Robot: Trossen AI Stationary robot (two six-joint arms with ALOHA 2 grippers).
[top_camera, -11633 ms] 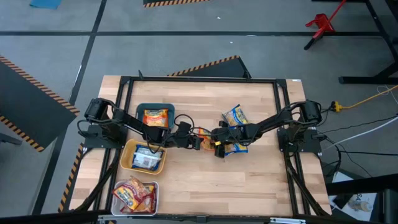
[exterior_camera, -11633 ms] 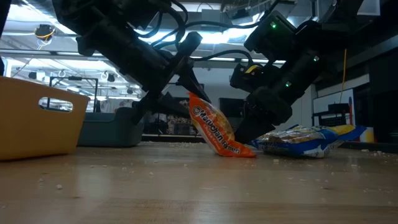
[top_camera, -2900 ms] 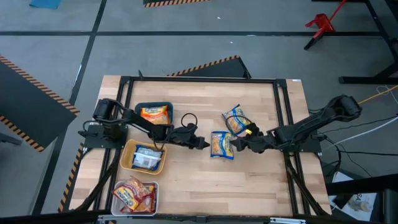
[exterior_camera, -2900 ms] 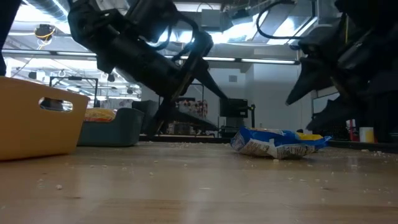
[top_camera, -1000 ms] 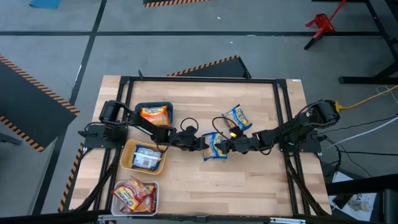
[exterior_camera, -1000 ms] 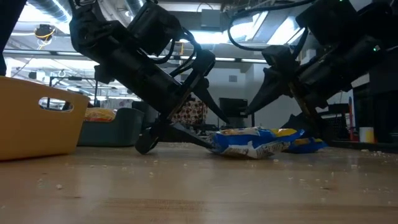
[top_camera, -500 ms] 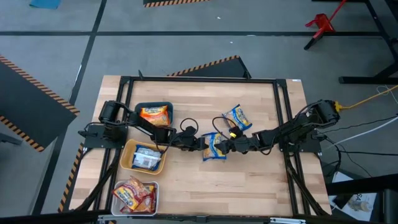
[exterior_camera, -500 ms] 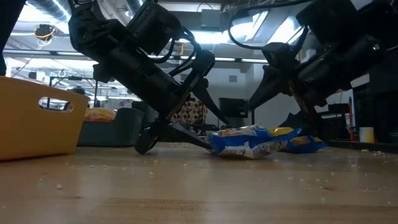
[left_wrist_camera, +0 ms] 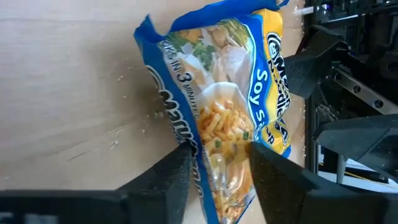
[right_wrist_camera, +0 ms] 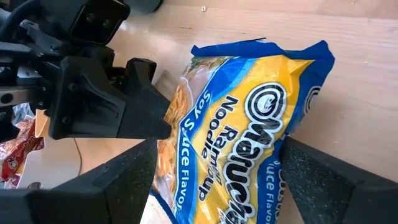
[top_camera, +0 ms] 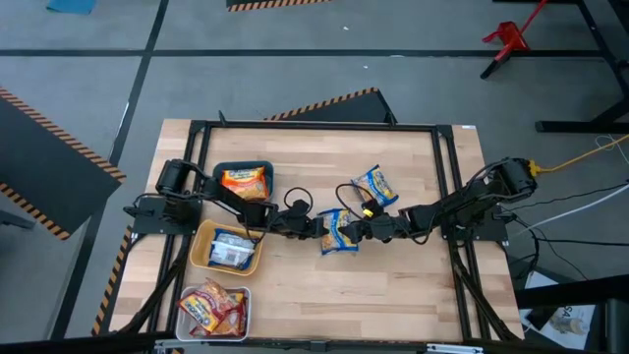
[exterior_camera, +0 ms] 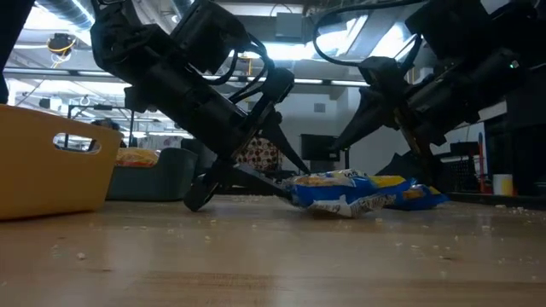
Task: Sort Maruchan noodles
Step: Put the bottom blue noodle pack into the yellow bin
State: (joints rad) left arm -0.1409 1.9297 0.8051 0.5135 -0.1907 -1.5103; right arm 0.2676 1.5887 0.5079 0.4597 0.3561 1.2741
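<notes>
A blue Maruchan soy sauce noodle packet [top_camera: 337, 232] lies mid-counter [top_camera: 393, 295] in the high view, between the left pincer [top_camera: 316, 227] and right pincer [top_camera: 358, 231], right of the yellow tray [top_camera: 203, 258]; another blue packet [top_camera: 375, 186] lies beyond. In the low view its near edge is lifted. The left wrist view shows the left fingers [left_wrist_camera: 177, 177] still apart over the packet's end. In the right wrist view the right fingers [right_wrist_camera: 124, 180] stand spread either side.

high: overhead | low: table-level | wrists: close on blue packet [left_wrist_camera: 230, 106]
</notes>
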